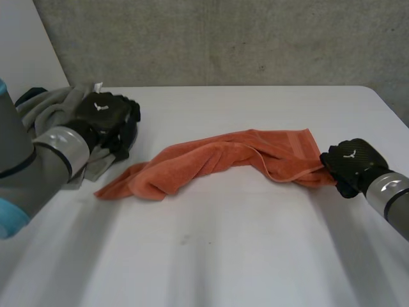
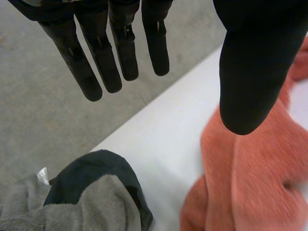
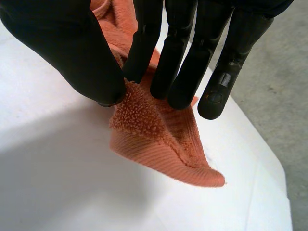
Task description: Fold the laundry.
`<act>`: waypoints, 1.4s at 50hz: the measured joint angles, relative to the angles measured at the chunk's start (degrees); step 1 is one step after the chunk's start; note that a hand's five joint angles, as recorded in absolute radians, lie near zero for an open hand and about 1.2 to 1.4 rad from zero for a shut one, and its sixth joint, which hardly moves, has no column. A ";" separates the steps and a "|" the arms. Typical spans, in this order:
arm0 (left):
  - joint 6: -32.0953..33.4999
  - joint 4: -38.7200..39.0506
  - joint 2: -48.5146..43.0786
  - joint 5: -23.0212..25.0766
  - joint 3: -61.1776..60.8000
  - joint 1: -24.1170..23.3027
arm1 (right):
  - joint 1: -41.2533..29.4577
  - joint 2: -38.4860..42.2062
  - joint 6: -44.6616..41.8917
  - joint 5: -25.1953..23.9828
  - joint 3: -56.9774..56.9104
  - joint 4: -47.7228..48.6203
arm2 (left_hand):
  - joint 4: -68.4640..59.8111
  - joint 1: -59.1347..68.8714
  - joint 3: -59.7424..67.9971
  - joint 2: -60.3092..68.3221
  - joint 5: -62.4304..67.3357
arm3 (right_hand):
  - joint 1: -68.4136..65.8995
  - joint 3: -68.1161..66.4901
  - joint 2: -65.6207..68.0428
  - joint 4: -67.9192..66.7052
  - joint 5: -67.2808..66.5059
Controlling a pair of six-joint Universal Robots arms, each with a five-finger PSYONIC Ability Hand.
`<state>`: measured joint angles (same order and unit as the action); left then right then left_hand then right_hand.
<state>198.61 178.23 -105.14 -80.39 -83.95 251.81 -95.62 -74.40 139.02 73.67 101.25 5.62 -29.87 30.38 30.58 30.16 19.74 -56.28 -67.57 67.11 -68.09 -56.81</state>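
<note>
Orange towel (image 1: 217, 160) lies bunched on the table (image 1: 223, 256), its long axis running from near my left hand (image 1: 108, 118) across to my right hand (image 1: 350, 165) at its other end. At my left wrist, my fingers (image 2: 96, 57) hang straight and empty, with the towel's loose end just beside my thumb and a grey pile (image 2: 91, 207) nearby. At my right wrist, thumb and fingers pinch a corner. I judge the loose end is my left's to take.
</note>
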 measured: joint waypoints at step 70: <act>0.46 -9.53 12.76 -5.18 13.88 -2.14 | 4.98 -13.43 -2.72 -0.74 -36.94 -26.57 | -38.77 34.54 37.62 38.38 36.40 | 0.00 0.00 0.00 -0.01 0.00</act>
<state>199.07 168.71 -92.38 -85.56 -70.07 249.66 -90.65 -87.83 136.30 72.93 64.31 -20.95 -68.64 64.92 68.21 68.55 56.15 -56.28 -67.57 67.11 -68.10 -56.81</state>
